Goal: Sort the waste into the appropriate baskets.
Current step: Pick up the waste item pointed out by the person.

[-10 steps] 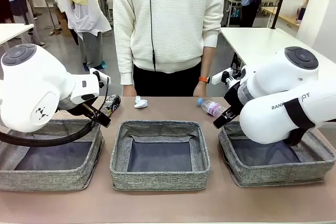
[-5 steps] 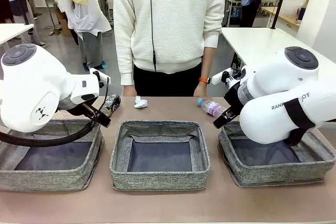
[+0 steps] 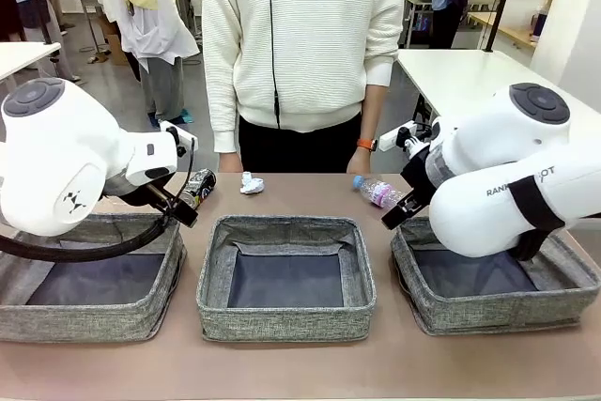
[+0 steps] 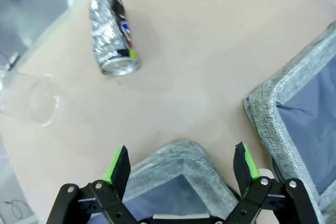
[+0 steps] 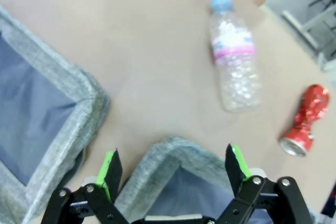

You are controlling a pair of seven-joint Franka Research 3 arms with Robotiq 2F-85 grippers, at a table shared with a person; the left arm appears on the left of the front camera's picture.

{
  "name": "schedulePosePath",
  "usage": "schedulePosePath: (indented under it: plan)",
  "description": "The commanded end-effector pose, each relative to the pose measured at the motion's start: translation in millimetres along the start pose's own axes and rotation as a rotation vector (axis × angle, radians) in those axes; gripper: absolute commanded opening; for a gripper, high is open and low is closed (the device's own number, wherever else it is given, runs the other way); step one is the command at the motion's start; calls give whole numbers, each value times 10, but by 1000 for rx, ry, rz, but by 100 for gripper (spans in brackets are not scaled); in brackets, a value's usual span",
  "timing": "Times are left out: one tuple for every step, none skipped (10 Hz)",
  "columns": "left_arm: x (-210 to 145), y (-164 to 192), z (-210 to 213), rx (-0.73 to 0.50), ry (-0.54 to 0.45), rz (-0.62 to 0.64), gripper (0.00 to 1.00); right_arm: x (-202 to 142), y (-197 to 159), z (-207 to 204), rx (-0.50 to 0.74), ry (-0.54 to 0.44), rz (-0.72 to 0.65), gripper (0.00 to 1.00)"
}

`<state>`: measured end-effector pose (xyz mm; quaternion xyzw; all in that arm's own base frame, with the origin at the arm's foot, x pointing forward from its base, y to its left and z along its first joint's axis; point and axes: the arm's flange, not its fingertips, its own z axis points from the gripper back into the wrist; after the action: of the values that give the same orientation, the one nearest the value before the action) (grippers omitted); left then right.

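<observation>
Left wrist: black-silver can (image 4: 113, 35) beyond claw (image 4: 181, 153)

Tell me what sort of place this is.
Likely a robotics lab: white robot arms at a table with three bins, plus more white tables and people behind.

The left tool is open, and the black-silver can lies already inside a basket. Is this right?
Not quite. The left tool is open, but the black-silver can lies on the table, outside any basket; the left wrist view shows it.
</observation>
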<state>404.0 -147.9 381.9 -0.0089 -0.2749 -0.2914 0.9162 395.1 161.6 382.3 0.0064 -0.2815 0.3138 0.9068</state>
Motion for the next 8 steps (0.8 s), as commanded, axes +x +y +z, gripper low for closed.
schedulePosePath:
  plan:
    - [60, 55, 1071, 60, 8, -25, 100, 121, -139, 1004, -41, -40, -97, 100]
    - [-23, -38, 1717, 26, -100, 16, 100, 50, -120, 1603, 39, 16, -179, 100]
    - [-209, -211, 2150, 50, -181, 34, 100, -161, -9, 2015, 28, -85, -199, 100]
    - [-374, -338, 2173, 110, -210, 32, 100, -362, 101, 2150, -1, -200, -214, 100]
    - [248, 45, 1546, 50, -114, 8, 100, 124, -165, 1404, 9, -41, -135, 100]
    - [214, -65, 2111, 74, -177, 13, 100, 84, -124, 1954, 11, -106, -175, 100]
    - [200, -75, 1953, -136, -111, -37, 100, 45, -136, 1901, 50, -103, -217, 100]
    - [129, 80, 1930, -336, -70, 5, 100, -98, -280, 1973, 173, -102, -270, 100]
